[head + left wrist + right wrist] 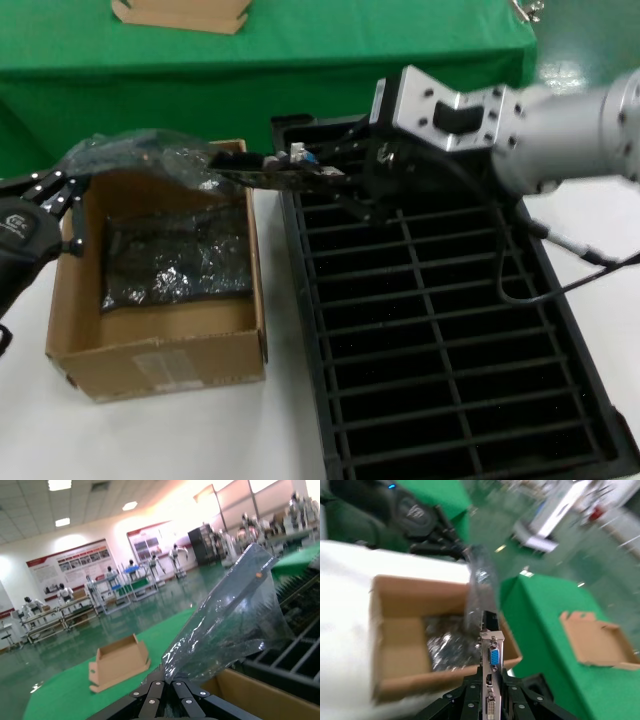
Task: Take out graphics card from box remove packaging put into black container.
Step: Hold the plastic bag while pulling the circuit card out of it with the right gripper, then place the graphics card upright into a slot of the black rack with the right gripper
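My left gripper (pixel 70 172) is shut on one end of the crinkly grey packaging (pixel 150 155), held above the far edge of the brown box (pixel 160 355); the left wrist view shows the bag (pixel 230 615) rising from the shut fingers (pixel 172 682). My right gripper (pixel 350 175) is shut on the graphics card (pixel 285 168), held level over the far left corner of the black container (pixel 450 330). The card's other end sits just outside the bag's mouth. In the right wrist view the silver bracket with the blue port (pixel 491 670) stands between my jaws (pixel 491 700).
More shiny bagged items (pixel 175 260) lie inside the box. A flat cardboard tray piece (pixel 182 14) lies on the green table behind, also showing in the right wrist view (pixel 600 640). A cable (pixel 560 285) hangs from my right arm over the container's slots.
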Tool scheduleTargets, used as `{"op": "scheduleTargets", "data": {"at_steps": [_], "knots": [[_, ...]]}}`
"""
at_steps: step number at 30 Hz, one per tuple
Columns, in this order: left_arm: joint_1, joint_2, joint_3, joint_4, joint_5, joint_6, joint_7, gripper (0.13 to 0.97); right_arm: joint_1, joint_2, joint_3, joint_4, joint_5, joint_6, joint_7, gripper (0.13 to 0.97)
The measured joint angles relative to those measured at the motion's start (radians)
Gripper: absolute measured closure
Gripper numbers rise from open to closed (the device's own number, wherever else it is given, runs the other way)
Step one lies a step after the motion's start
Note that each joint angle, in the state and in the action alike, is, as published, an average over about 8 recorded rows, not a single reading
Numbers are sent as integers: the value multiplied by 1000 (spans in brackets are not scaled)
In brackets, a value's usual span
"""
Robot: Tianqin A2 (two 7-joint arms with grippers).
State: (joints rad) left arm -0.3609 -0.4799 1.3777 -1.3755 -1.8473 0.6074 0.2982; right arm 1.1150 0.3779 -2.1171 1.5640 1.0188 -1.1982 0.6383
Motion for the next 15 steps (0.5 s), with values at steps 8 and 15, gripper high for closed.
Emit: {"op": "scheduleTargets", "data": {"at_steps": [8, 15], "knots": [[-41, 88, -43, 117, -148, 101, 123, 958, 289, -13, -115, -139, 63, -278, 24, 902], [-45, 122, -99, 185, -223, 127, 185, 958, 533, 2, -371, -316, 216, -358, 18, 902]]}}
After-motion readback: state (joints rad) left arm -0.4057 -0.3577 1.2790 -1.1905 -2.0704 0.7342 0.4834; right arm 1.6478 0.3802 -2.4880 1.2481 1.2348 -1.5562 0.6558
